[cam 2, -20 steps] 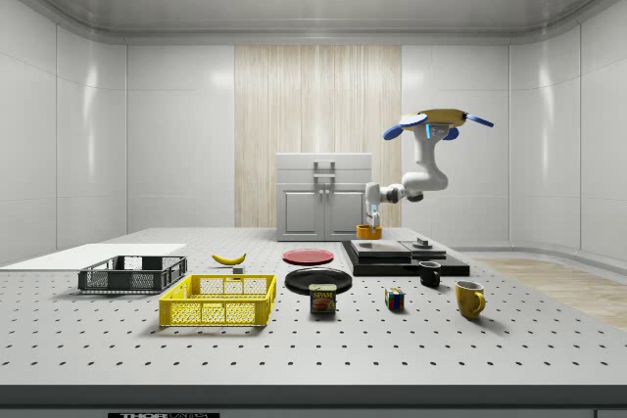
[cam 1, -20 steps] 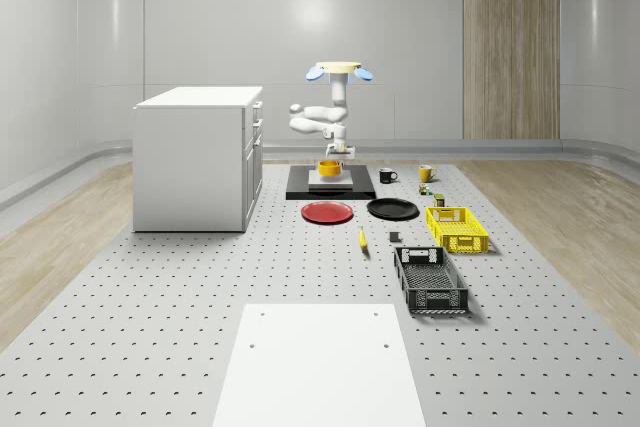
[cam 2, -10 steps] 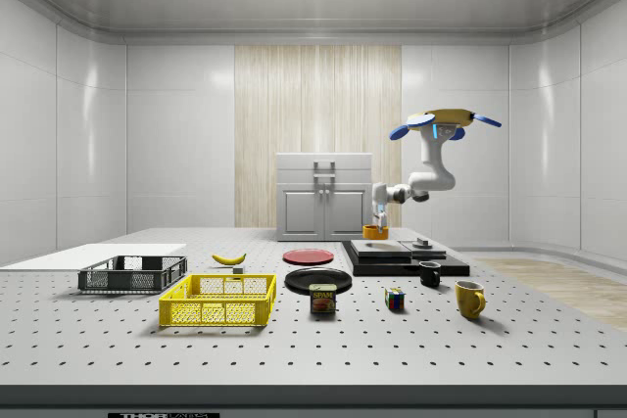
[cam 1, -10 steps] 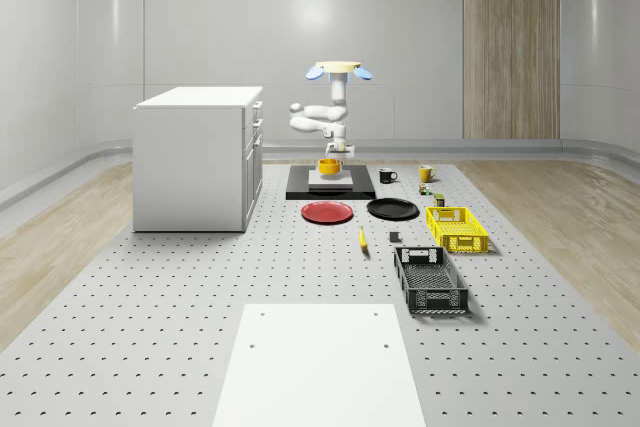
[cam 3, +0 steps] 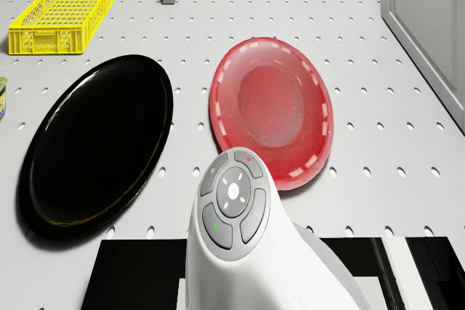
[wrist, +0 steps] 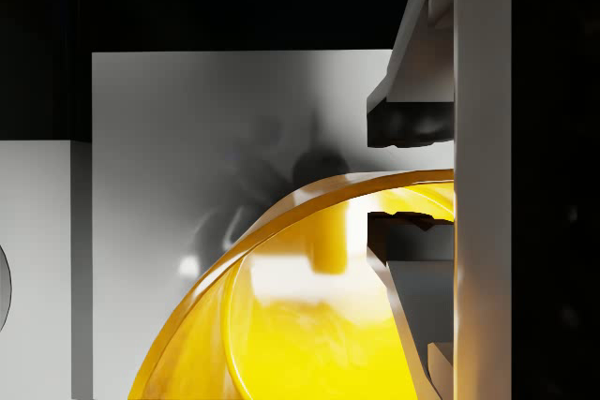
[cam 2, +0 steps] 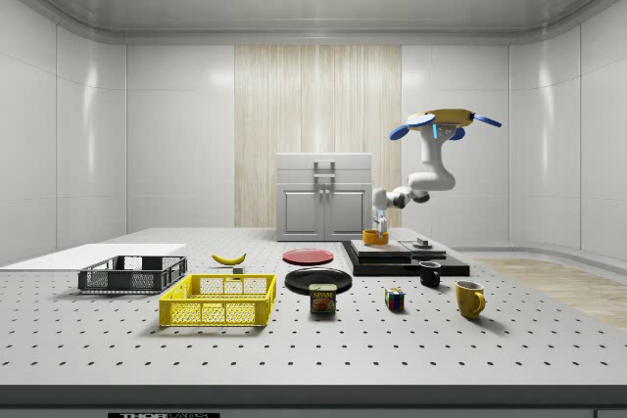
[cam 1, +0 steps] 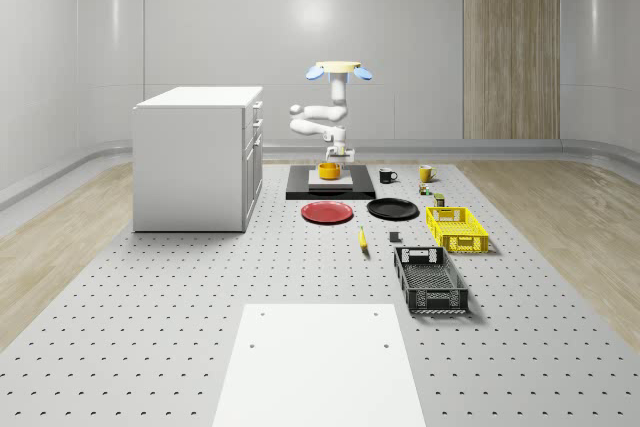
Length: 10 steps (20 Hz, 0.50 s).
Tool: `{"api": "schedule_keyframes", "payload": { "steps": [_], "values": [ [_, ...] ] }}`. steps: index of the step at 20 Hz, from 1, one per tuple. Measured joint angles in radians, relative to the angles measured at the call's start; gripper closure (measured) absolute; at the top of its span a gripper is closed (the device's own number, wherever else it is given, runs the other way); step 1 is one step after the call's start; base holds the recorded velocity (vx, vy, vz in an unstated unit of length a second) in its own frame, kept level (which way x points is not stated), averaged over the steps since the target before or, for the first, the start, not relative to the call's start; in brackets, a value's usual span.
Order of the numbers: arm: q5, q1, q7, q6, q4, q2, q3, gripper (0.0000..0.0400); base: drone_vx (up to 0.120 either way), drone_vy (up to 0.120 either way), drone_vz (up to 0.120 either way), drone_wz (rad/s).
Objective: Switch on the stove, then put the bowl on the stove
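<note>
Since a second ago the drone (cam 2: 449, 120) has drifted a touch toward the side view's right and the bowl (cam 2: 374, 237) has come along with the tool (cam 2: 380, 225), so it now sits on the stove's grey plate rather than at its near edge.

Going left to right in the whole-scene view: a white cabinet (cam 1: 197, 157) stands on the counter (cam 1: 160, 297), well apart from everything else. Next comes the black stove (cam 1: 330, 187) with the yellow bowl (cam 1: 329, 170) on top of it. The drone (cam 1: 339, 70) hovers above the stove's far side, arm (cam 1: 318, 122) folded down so the tool (cam 1: 334, 152) is right at the bowl. In front of the stove lie a red plate (cam 1: 327, 212) and a black plate (cam 1: 393, 209), side by side. A banana (cam 1: 363, 239) lies nearer the camera. Further right there's a black mug (cam 1: 386, 176), a yellow mug (cam 1: 426, 173), a yellow crate (cam 1: 456, 228) and a black crate (cam 1: 430, 279).

In the wrist view the bowl's rim (wrist: 309, 196) passes between the two fingers (wrist: 412, 121), one outside the wall and one inside, but the tool is open, not pinching the bowl's rim. The drone view looks down past the arm (cam 3: 240, 237) onto both plates.
</note>
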State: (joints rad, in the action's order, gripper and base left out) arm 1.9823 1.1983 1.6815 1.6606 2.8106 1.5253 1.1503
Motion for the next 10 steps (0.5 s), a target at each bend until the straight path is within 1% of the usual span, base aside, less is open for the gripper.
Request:
{"api": "schedule_keyframes", "payload": {
  "steps": [1, 2, 4, 7, 10],
  "values": [
    [0.005, 0.001, 0.000, 0.001, -0.002, -0.001, -0.005, 0.0182, 0.000, 0.000, 0.000, 0.000],
    [0.006, 0.001, -0.001, 0.001, -0.002, -0.002, -0.006, 0.0142, 0.000, 0.000, 0.000, 0.000],
    [0.000, -0.002, -0.001, -0.004, 0.001, -0.004, 0.002, 0.0086, 0.000, 0.000, 0.000, 0.000],
    [-0.026, -0.010, -0.002, -0.018, 0.012, -0.005, 0.030, 0.0041, 0.000, 0.000, 0.000, 0.000],
    [-0.047, -0.015, -0.002, -0.029, 0.020, -0.006, 0.053, 0.0021, 0.000, 0.000, 0.000, 0.000]
  ]
}}
